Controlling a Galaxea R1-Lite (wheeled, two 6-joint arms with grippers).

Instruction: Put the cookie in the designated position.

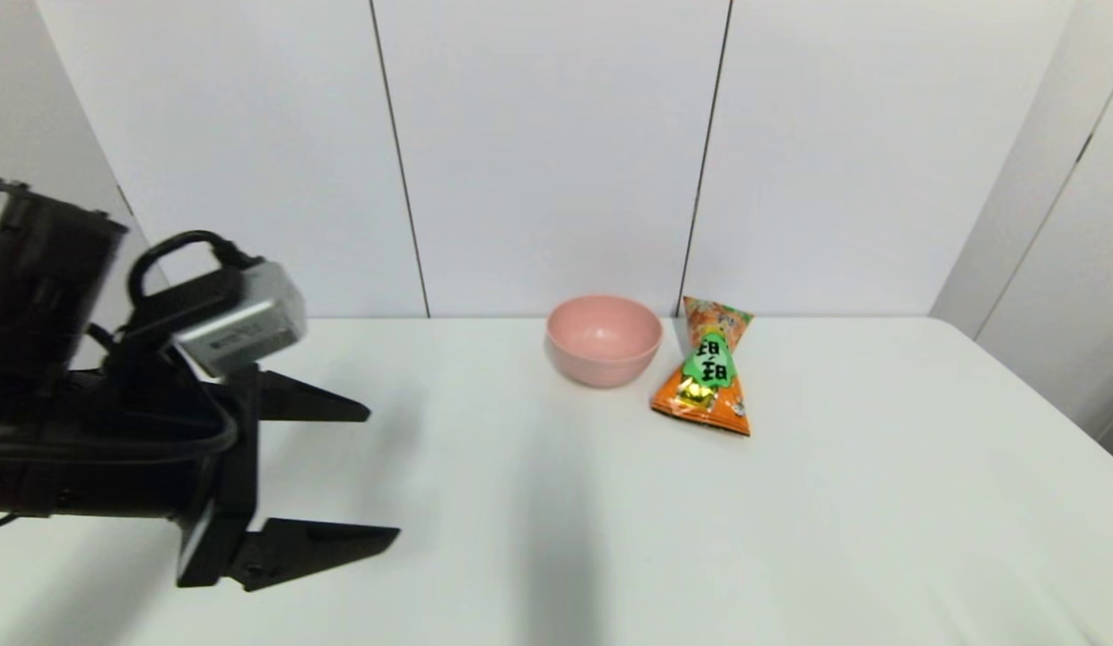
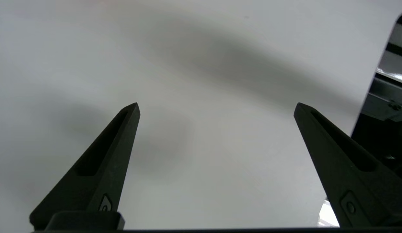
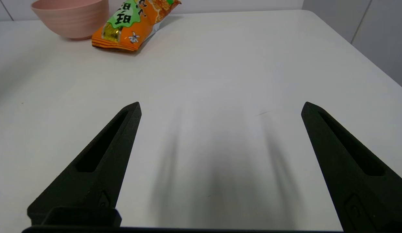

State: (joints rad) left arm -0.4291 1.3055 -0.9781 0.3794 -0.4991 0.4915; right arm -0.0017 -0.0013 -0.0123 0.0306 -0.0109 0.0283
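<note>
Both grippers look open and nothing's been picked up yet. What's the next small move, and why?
Probably draw the left gripper back, out of the head camera's view. The bag lies on the white table right of the pink bowl, on the robot's right side, in the right wrist view. The left gripper hangs open far to the left, over bare table.

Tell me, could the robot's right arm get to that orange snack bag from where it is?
Probably yes: the right gripper is open, with only bare table between it and the cookie, which lies beside the pink bowl.
</note>
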